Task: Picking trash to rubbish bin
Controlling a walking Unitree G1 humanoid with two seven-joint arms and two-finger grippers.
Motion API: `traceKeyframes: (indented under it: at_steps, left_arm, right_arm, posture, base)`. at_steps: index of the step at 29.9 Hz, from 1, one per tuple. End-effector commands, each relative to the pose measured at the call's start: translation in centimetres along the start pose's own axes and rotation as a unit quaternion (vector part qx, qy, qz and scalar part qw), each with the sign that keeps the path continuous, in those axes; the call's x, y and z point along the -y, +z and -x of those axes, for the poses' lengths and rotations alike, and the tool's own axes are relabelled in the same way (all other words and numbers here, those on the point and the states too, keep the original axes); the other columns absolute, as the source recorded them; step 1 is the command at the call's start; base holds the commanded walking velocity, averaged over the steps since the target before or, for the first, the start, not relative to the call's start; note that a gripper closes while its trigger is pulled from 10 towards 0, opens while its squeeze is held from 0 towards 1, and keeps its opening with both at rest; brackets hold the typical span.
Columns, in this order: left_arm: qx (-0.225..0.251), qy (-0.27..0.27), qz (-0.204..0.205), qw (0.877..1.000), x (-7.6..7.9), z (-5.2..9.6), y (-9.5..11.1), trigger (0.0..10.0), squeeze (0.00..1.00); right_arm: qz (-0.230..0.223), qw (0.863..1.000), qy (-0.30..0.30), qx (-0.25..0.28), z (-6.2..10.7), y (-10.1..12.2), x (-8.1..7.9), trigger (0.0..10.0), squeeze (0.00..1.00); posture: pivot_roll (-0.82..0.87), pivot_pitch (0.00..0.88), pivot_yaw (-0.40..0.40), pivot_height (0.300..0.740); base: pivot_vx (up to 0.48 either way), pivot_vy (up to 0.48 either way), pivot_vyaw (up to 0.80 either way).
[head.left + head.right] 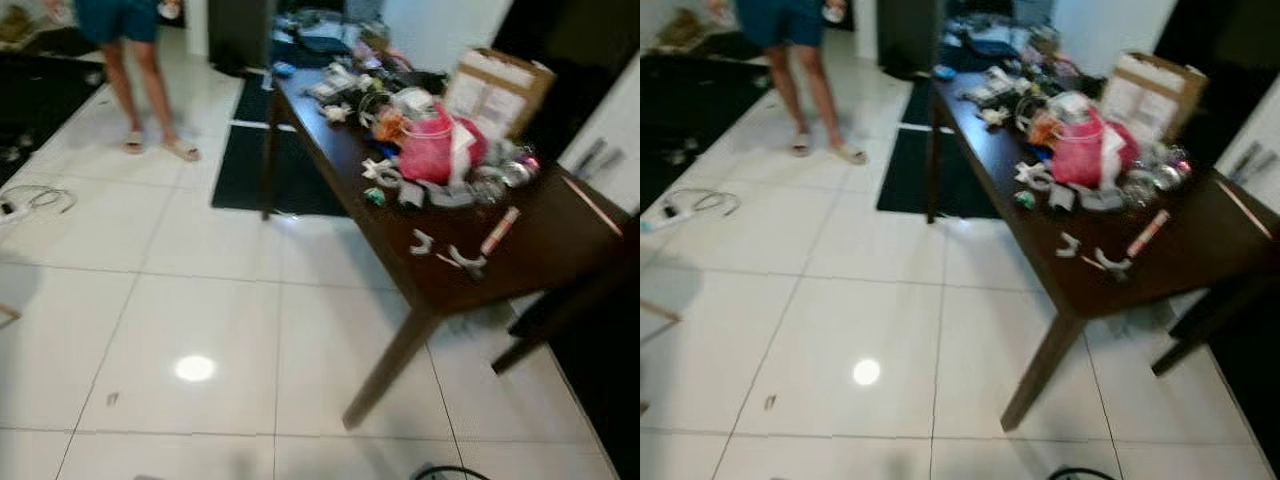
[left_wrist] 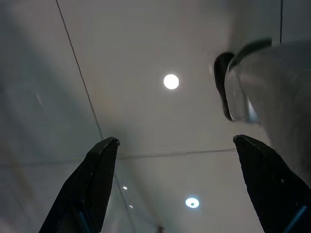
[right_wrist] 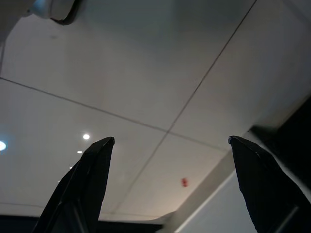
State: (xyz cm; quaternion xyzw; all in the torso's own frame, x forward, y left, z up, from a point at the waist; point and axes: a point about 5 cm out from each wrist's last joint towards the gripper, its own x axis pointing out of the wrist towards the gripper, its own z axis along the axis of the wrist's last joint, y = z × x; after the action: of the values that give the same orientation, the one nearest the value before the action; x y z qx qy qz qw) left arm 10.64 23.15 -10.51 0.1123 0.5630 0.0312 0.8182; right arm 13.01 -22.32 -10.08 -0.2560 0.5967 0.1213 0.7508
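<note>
Left pincer and right pincer hang released over floor tiles (blurred views); walking risks striking the cluttered tabletop leg.

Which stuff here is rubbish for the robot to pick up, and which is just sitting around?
Likely for the job:
- pink plastic bag
- white scraps near the table edge
- both tools, left tool and right tool, open above the floor tiles

Just lying about:
- cardboard box
- dark table
- cable on the floor
- person standing
</note>
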Motion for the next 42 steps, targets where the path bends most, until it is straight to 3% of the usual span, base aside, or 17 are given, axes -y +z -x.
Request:
traceKeyframes:
  at_steps: [1,35,42]
  left_arm:
    - [-0.011,-0.004,0.002,1.0,0.3,0.1,-0.6,10.0,0.0]
    - [-0.004,0.031,0.053,0.998,-0.8,0.1,-0.5,10.0,0.0]
    - [-0.006,0.035,0.064,0.997,-0.9,0.1,-0.6,10.0,0.0]
  right_arm:
    - [-0.003,1.0,-0.006,-0.007,0.0,-0.5,0.5,10.0,0.0]
    - [-0.011,1.0,-0.003,0.0,0.0,-0.7,-0.2,10.0,0.0]
    - [-0.026,1.0,0.001,0.008,0.0,-0.5,-0.4,10.0,0.0]
  posture:
    - [0.15,0.084,-0.072,0.74]
    - [0.17,0.082,-0.076,0.74]
    - [0.17,0.088,-0.074,0.74]
  base:
    - [0.0,0.0,-0.79]
    - [0.0,0.0,-0.79]
    - [0.0,0.0,0.0]
